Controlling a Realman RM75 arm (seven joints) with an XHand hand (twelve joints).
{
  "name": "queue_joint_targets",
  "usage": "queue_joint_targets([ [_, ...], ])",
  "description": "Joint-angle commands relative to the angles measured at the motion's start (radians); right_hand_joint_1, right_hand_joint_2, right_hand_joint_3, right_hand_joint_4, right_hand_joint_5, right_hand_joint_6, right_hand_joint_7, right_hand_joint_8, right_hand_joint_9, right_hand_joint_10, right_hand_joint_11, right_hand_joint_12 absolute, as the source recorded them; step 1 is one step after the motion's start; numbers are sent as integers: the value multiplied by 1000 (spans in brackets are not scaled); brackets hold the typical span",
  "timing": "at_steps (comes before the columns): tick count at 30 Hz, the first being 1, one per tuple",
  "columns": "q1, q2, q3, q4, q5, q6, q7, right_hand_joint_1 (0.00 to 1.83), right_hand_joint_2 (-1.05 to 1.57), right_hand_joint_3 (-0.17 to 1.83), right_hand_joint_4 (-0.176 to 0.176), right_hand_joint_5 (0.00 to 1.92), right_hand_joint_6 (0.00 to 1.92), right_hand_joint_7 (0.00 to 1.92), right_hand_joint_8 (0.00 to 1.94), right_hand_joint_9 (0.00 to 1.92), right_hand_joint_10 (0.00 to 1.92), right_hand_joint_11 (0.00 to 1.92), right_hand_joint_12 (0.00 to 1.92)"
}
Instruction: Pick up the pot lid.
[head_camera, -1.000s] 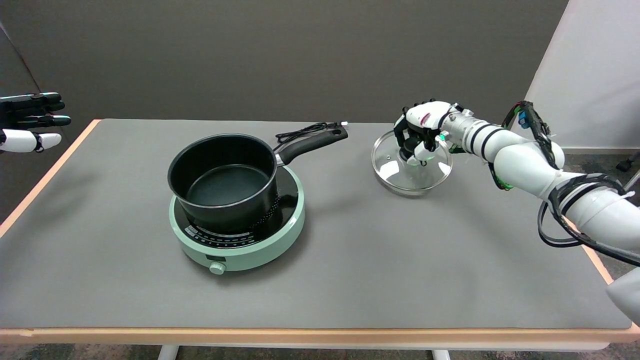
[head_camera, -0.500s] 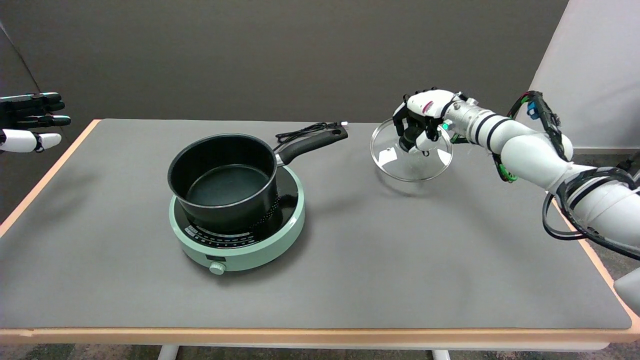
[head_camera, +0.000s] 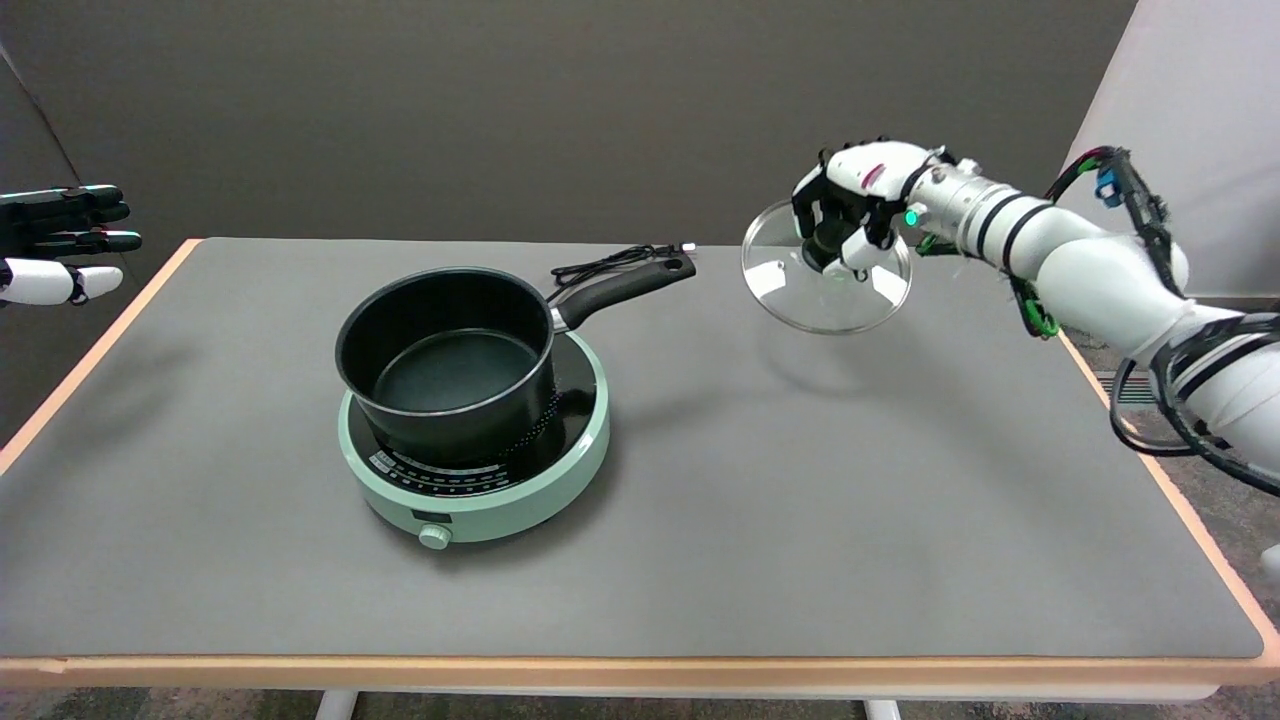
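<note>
A round glass pot lid (head_camera: 800, 295) with a metal rim hangs in the air above the table's far right part, tilted a little. My right hand (head_camera: 850, 205) grips its black knob from above, fingers curled around it, so the knob is mostly hidden. The lid's faint shadow lies on the grey mat below it. Left of the middle, a black pot (head_camera: 445, 360) with a long handle stands open on a mint-green hotplate (head_camera: 480, 495).
The hotplate's black cord (head_camera: 600, 265) lies coiled behind the pot handle. The grey mat (head_camera: 800, 520) covers the table to its wooden edges. The idle left hand (head_camera: 60, 240) hangs still at the upper left. My right arm crosses the table's right edge.
My right hand has lifted the lid off the table, higher in each frame. The arm has risen with it. The pot and hotplate have not moved.
</note>
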Motion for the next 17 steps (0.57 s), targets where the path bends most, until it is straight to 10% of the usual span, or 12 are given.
queue_joint_targets([
  [1, 3, 83, 101, 209, 60, -28, -2, 1369, 840, 587, 176, 752, 1112, 946, 1221, 880, 1168, 683, 1119],
  [17, 249, 42, -62, 335, 204, -94, -2, 1369, 836, 600, 176, 751, 1124, 944, 1230, 877, 1192, 686, 1117],
])
